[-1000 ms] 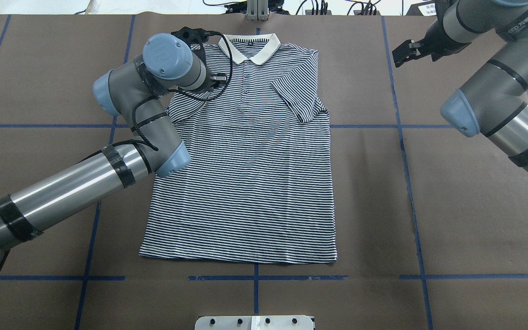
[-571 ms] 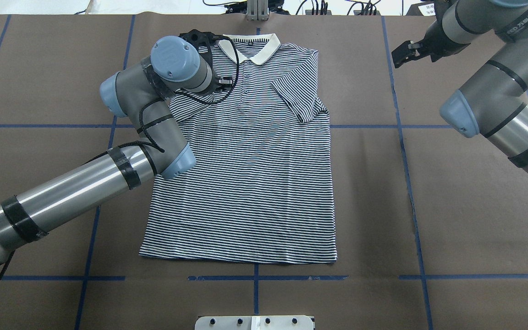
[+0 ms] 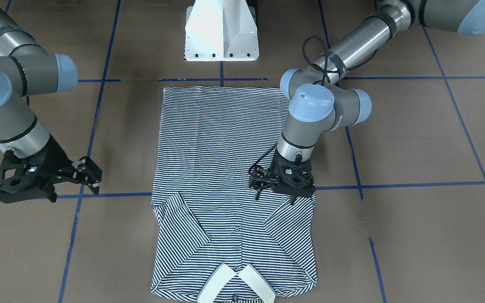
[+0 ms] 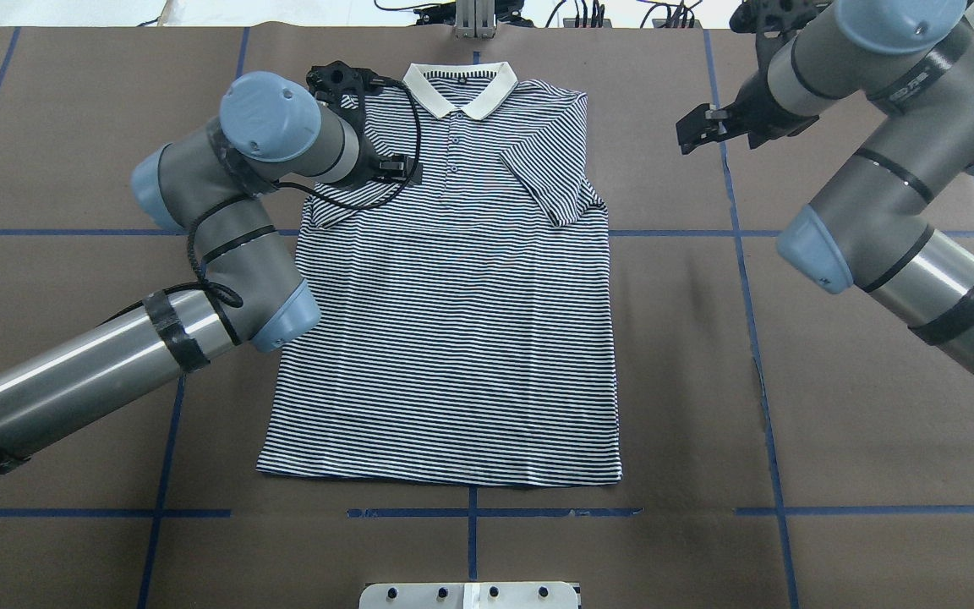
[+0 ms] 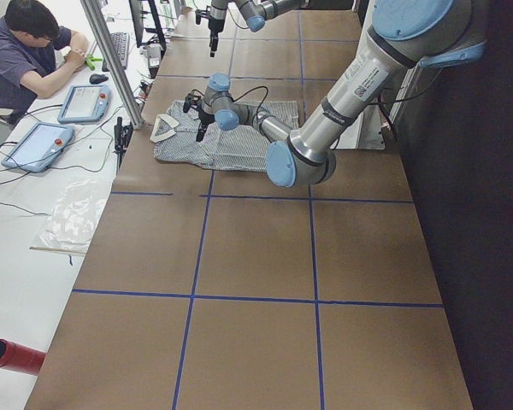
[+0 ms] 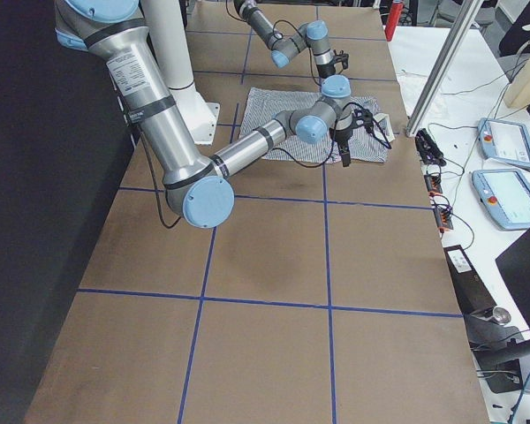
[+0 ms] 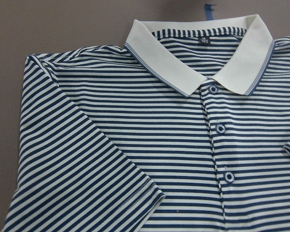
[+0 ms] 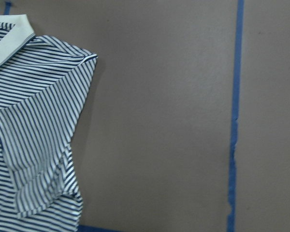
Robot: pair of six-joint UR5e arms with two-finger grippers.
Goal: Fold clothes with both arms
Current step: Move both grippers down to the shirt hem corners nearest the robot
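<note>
The striped polo shirt [image 4: 453, 338] lies flat and face up on the brown table, with its white collar [image 4: 460, 85] at the far edge. Both short sleeves are folded inward onto the chest. My left gripper [image 3: 275, 194] hovers just above the folded left sleeve [image 7: 82, 169], open and empty. Its wrist view shows the collar, the buttons and that sleeve, but no fingers. My right gripper [image 3: 95, 176] is open and empty. It hangs over bare table [image 8: 159, 121], apart from the shirt's right shoulder [image 8: 63, 63].
Blue tape lines [image 4: 741, 254] divide the brown table cover. The white pedestal base [image 3: 220, 33] stands at the robot's side of the table, near the shirt's hem. A metal post [image 4: 474, 17] stands beyond the collar. An operator [image 5: 26, 51] sits at a side desk.
My left arm and gripper first shifted slightly right, then drew back left over the folded sleeve. My right gripper has moved left, closer to the shirt's right shoulder. The shirt has not moved.
</note>
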